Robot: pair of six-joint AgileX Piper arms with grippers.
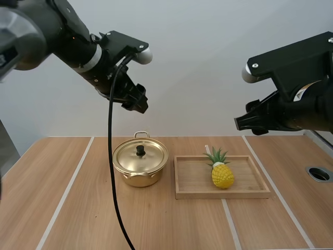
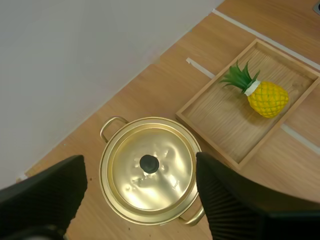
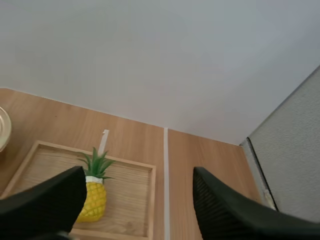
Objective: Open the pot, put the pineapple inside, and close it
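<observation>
— Where's your pineapple?
— Your pineapple [image 1: 222, 174] lies on its side in the tray [image 1: 192, 194], near the middle, with its leaves pointing at the back wall.

— And your pot?
— Your pot [image 1: 139, 176] stands on the table [image 1: 78, 208] just left of the tray. The lid [image 1: 148, 156] is on, with its black knob [image 1: 140, 150] up.

— What about your jaws?
— Your left gripper [image 1: 137, 103] hangs high over the pot. Its jaws are spread wide and hold nothing. Your right gripper [image 1: 241, 124] hangs high above the tray's right end, well clear of the pineapple. Its jaws are spread too, and nothing is in them.
</observation>
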